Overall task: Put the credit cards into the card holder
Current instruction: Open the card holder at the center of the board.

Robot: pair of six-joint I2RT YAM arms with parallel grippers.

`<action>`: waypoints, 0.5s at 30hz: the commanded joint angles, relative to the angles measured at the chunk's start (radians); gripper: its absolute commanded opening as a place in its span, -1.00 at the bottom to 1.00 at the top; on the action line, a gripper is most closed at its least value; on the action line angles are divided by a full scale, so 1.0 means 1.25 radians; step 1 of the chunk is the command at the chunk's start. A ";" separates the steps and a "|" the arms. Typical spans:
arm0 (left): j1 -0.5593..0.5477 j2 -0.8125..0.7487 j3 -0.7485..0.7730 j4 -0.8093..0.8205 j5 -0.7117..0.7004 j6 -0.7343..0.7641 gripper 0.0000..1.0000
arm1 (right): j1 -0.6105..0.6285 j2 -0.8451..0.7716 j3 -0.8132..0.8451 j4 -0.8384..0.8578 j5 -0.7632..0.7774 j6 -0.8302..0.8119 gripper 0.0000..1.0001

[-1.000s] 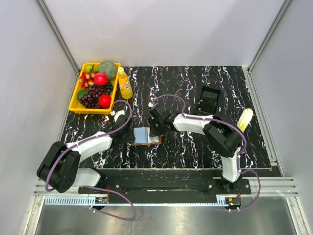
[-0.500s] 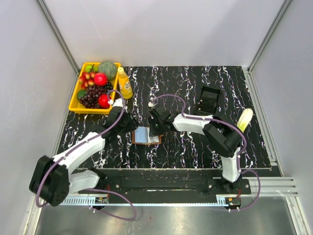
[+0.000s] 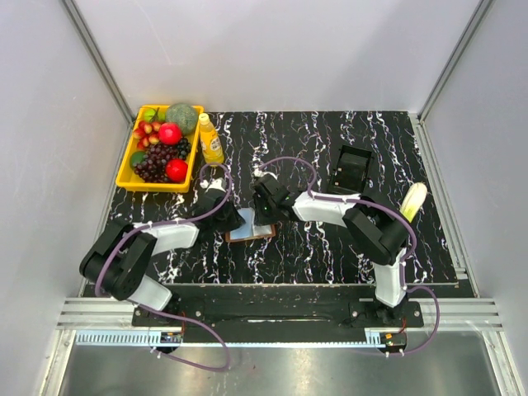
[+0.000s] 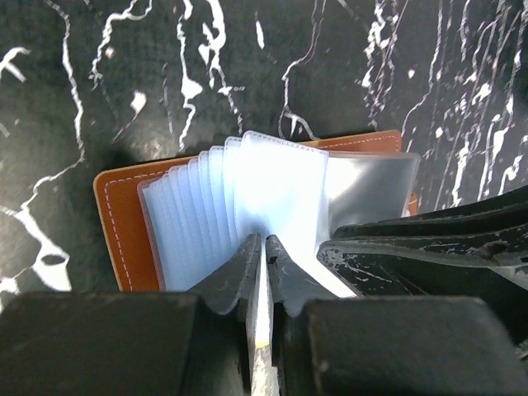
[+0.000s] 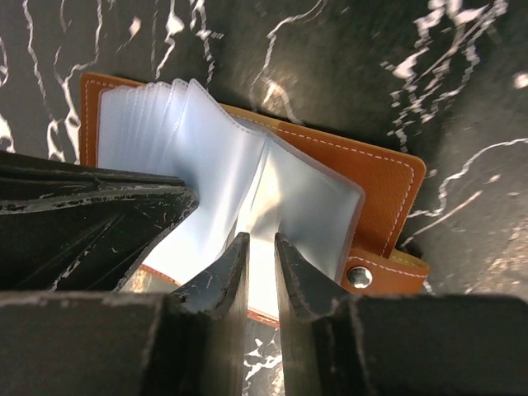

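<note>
The card holder [image 3: 250, 229] lies open on the black marbled table, brown leather [image 4: 115, 223] with a fan of clear plastic sleeves [image 4: 206, 206]. My left gripper [image 3: 235, 219] comes in from its left, jaws [image 4: 264, 239] shut on one sleeve that stands upright. My right gripper [image 3: 266, 216] reaches in from the right, its tips [image 5: 261, 238] resting among the sleeves [image 5: 305, 198] beside the snap tab [image 5: 360, 276]. Its jaws stand a narrow gap apart, and the table shows through that gap. The two grippers nearly touch over the holder. The credit cards are hidden or out of view.
A yellow tray [image 3: 124, 169] of fruit sits at the back left, with a yellow bottle [image 3: 210, 140] next to it. A black plastic box [image 3: 351, 167] stands at the back right. A pale yellow object [image 3: 412, 200] lies near the right arm.
My left gripper swung right onto the card holder and closed on a sleeve. The right gripper stayed in place, its jaws parting slightly. The holder shifted a little.
</note>
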 commanded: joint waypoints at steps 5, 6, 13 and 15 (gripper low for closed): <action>-0.005 0.082 -0.064 -0.045 -0.069 0.007 -0.82 | -0.077 0.034 -0.039 -0.061 0.156 -0.043 -0.49; -0.005 0.075 -0.062 -0.060 -0.080 0.009 -0.83 | -0.085 0.024 -0.045 -0.059 0.159 -0.045 -0.48; -0.007 0.001 -0.068 -0.144 -0.101 -0.012 -0.86 | -0.104 0.027 -0.032 -0.044 0.088 -0.071 -0.47; -0.005 -0.012 -0.063 -0.169 -0.108 -0.028 -0.87 | -0.104 0.035 -0.031 -0.050 0.075 -0.065 -0.48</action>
